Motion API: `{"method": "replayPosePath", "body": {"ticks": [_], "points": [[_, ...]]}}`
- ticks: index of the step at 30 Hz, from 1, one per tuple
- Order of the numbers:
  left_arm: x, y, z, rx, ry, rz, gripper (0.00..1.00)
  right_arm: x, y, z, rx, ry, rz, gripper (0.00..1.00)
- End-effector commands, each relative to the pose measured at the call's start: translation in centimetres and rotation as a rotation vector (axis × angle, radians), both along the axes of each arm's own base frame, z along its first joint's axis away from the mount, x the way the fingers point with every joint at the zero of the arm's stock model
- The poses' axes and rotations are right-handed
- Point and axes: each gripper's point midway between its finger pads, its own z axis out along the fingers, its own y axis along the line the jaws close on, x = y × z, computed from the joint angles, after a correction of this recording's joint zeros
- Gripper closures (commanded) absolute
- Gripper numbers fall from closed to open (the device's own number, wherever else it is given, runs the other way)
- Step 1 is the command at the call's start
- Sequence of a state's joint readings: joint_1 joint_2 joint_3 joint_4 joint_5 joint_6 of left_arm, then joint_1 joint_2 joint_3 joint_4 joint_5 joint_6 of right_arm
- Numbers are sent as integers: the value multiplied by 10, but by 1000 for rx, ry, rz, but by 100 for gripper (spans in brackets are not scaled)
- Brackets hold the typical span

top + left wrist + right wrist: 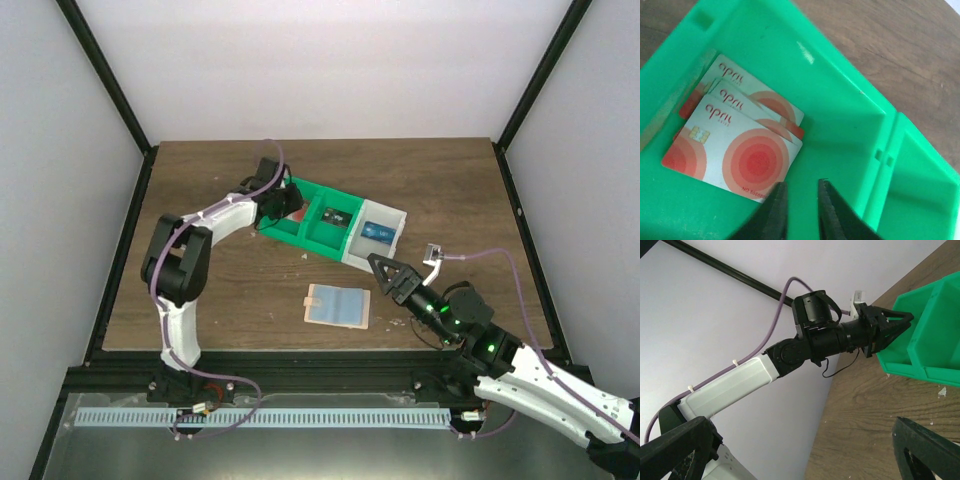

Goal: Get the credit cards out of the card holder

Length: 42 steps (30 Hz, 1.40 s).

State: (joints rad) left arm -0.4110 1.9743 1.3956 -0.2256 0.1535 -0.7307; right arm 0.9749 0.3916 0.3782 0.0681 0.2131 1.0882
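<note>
The card holder (337, 306) lies open and flat on the table, pale blue panels up, apart from both grippers. Three white credit cards (735, 145) with red circles lie overlapping on the floor of the left green bin (840, 100). My left gripper (802, 186) hangs well above that bin's floor beside the cards' corner, its jaws a narrow gap apart with nothing between them. In the top view the left gripper (288, 207) is over the left green bin (300, 228). My right gripper (382, 266) stands wide open and empty near the white bin's front.
Three joined bins sit behind the card holder: two green and a white bin (385, 215) holding a blue card (377, 231). The middle green bin (318, 232) holds a small card. In the right wrist view the left arm (830, 335) reaches to the green bin (935, 335).
</note>
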Motion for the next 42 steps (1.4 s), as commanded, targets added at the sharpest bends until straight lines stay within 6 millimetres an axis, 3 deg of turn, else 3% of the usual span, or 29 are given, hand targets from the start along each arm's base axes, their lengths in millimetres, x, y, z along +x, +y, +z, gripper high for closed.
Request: {"method": "replayPosePath", "body": {"ticks": [1, 3, 13, 21, 27, 36, 42], "points": [[0, 1, -2, 26, 36, -1, 91, 1, -2, 5, -1, -20, -17, 0], [3, 8, -5, 93, 30, -4, 100, 1, -2, 5, -1, -20, -15, 0], [-2, 35, -22, 325, 42, -22, 100, 1, 0, 2, -5, -12, -5, 0], [-21, 22, -45, 330, 105, -132, 100, 2, 5, -4, -7, -2, 5, 0], [-25, 16, -67, 338, 145, -160, 100, 3, 10, -9, -18, 9, 16, 0], [-13, 12, -80, 363, 140, -156, 100, 4, 8, -10, -24, 9, 4, 0], [8, 19, -74, 416, 65, -99, 100, 5, 8, -10, -27, 7, -1, 0]]}}
